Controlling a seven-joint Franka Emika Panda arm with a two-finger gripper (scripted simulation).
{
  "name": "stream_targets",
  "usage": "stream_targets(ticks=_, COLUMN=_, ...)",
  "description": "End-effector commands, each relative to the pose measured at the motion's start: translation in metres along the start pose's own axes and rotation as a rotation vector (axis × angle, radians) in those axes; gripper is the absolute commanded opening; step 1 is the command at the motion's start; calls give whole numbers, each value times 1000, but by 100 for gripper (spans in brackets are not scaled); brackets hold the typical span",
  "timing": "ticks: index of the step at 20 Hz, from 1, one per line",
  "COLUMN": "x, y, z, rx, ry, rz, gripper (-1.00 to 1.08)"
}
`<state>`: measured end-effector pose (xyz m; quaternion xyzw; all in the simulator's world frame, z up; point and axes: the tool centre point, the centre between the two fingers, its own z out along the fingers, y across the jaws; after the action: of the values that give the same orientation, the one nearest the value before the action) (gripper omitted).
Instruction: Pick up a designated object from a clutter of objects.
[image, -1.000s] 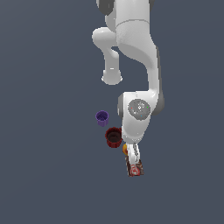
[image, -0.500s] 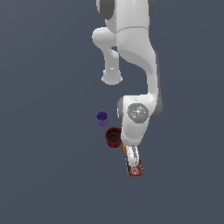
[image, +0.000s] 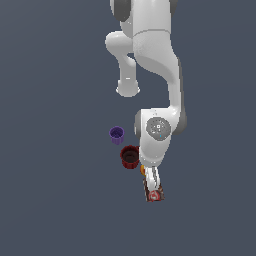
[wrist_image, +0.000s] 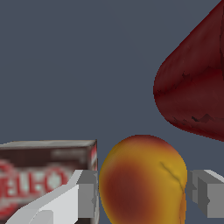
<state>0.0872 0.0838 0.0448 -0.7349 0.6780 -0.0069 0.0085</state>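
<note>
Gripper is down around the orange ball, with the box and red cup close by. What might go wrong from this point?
1. The orange-yellow ball is round and smooth; the fingers flank it, and contact is unclear, so an off-centre squeeze may squirt it out.
2. The dark brown box sits right beside one finger; closing or lifting may drag it.
3. The dark red cup stands close by the ball and may get bumped on the way up.
</note>
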Motion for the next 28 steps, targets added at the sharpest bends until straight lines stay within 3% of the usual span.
stream_targets(ticks=1, x=-1, y=-1, z=-3, rx=4, ry=0, rz=-1, gripper=-100)
stream_targets(ticks=13, x=-17, y=14, z=-57, rx=-1, ry=0, rz=0, gripper=-100)
stream_targets(ticks=28, x=-65, y=52, z=-216, rx=-12, ry=2, rz=0, gripper=-100)
